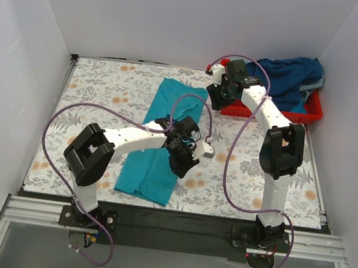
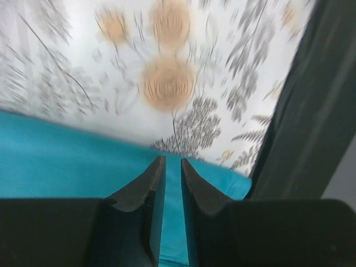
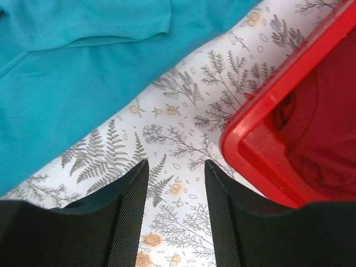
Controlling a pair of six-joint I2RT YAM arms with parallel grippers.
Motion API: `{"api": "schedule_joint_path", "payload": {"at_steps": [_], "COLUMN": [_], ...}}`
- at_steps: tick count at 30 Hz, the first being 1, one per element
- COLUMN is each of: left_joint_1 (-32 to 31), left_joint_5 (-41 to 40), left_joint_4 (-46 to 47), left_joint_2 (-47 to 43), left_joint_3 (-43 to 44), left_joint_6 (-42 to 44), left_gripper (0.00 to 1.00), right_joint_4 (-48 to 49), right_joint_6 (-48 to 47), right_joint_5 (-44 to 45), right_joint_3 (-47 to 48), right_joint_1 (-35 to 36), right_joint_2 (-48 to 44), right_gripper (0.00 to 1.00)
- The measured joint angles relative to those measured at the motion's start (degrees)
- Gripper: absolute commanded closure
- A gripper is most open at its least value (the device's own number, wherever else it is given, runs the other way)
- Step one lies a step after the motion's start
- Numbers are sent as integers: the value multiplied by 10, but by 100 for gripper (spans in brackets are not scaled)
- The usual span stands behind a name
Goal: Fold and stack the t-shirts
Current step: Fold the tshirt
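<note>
A teal-turquoise t-shirt (image 1: 169, 106) lies folded into a long strip on the floral table, running from back centre to front left. My left gripper (image 1: 185, 161) is over its right front edge. In the left wrist view the jaws (image 2: 173, 160) stand nearly closed, with nothing between them. My right gripper (image 1: 215, 99) hovers open and empty between the shirt's far end (image 3: 67, 83) and the red tray (image 3: 261, 111). In the right wrist view its fingers (image 3: 176, 164) are over bare table. A navy t-shirt (image 1: 286, 75) and a red one (image 3: 328, 128) lie in the tray.
The red plastic tray (image 1: 304, 114) stands at the back right against the wall. White walls close in the table on the left, back and right. Purple cables loop over both arms. The floral tablecloth (image 1: 92, 89) shows to the left of the shirt.
</note>
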Motion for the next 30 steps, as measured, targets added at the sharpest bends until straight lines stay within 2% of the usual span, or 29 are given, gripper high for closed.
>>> {"api": "schedule_joint_path", "payload": {"at_steps": [3, 5, 9, 13, 15, 20, 22, 30], "left_joint_1": [13, 43, 173, 301, 337, 366, 368, 369], "left_joint_5": [37, 73, 128, 127, 122, 94, 78, 21], "left_joint_4": [17, 38, 82, 132, 139, 139, 145, 179], "left_joint_2": [-17, -51, -125, -129, -88, 113, 172, 282], "left_joint_3": [44, 45, 33, 32, 54, 211, 249, 306], "left_joint_6": [-27, -48, -88, -131, -157, -208, -224, -269], "left_gripper": [83, 83, 84, 91, 100, 100, 100, 100], "right_joint_4": [-7, -12, -14, -14, -14, -13, -13, -14], "right_joint_6": [1, 5, 20, 40, 47, 61, 68, 74], "right_joint_5": [-18, -30, -50, -62, -66, -68, -65, -50], "right_joint_3": [0, -1, -1, -1, -1, 5, 7, 19], "right_joint_1": [1, 3, 10, 28, 40, 63, 66, 66], "right_joint_2": [0, 0, 0, 2, 7, 37, 53, 92], "right_gripper": [52, 54, 59, 60, 61, 70, 71, 73]}}
